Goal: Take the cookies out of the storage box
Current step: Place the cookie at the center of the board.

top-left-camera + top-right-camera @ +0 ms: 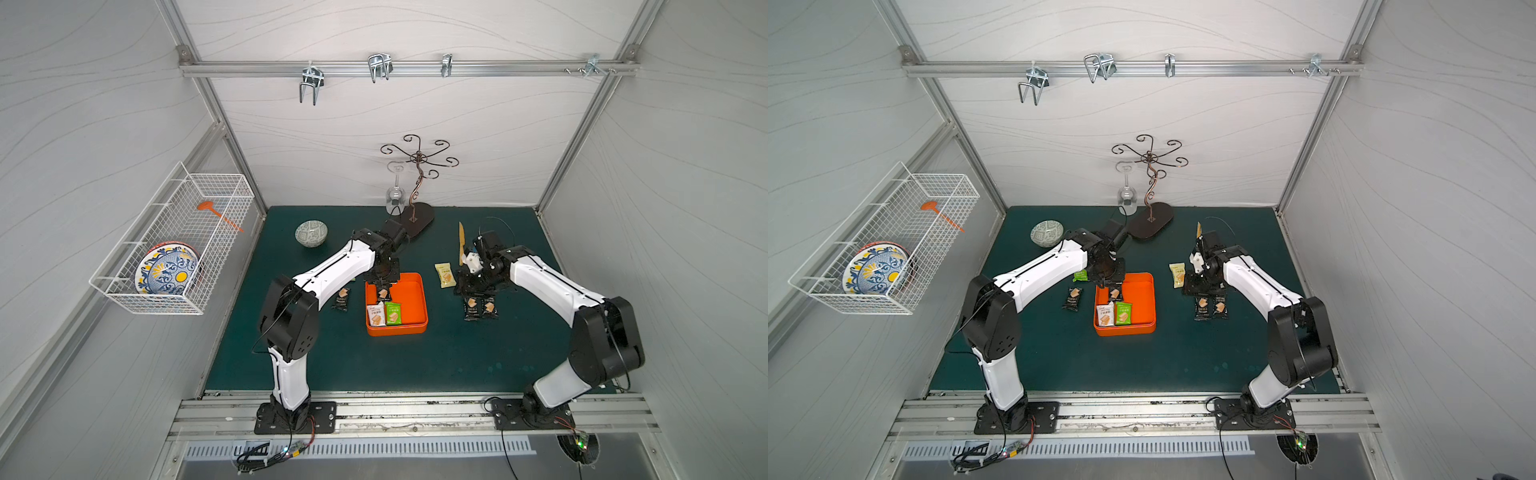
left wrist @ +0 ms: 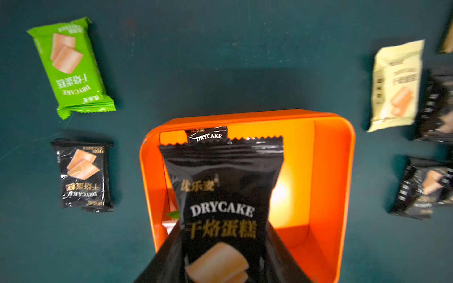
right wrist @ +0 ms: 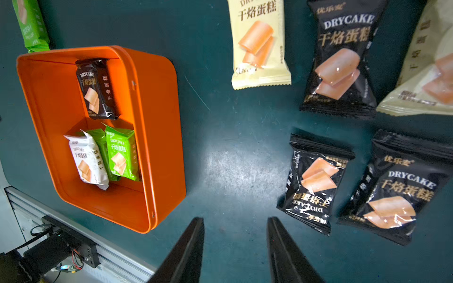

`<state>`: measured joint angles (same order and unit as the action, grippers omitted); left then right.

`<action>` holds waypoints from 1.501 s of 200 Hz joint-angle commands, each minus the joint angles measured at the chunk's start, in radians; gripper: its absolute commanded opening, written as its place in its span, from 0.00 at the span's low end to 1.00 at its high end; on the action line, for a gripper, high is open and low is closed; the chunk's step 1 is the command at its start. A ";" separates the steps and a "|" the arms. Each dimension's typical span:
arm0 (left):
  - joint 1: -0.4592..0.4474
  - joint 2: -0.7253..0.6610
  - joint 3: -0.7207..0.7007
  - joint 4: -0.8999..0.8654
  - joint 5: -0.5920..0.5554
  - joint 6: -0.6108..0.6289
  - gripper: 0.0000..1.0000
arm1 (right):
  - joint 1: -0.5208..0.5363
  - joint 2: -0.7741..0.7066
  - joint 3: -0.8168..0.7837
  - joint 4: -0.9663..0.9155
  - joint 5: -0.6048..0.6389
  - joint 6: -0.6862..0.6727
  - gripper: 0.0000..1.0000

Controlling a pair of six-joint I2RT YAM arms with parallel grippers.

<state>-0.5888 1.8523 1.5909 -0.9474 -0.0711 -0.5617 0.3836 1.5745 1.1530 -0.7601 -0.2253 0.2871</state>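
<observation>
The orange storage box sits mid-mat. My left gripper is raised above its far left corner and is shut on a black cookie packet. A white packet and a green packet lie in the box's near left part. Outside it lie a black packet and a green packet on the left, and two pale yellow packets and three black packets on the right. My right gripper hangs open over bare mat beside those.
A patterned bowl stands at the back left. A metal glass stand with a hanging wine glass is at the back centre. A white wire basket holding plates hangs on the left wall.
</observation>
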 commanded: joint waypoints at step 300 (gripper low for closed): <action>0.549 0.088 -0.229 0.226 0.053 0.252 0.40 | -0.006 0.086 0.168 -0.134 0.050 -0.034 0.47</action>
<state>-0.0444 1.9270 1.3396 -0.7475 -0.0288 -0.3241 0.3836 1.6424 1.2984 -0.8562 -0.1875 0.2638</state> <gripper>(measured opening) 0.425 0.465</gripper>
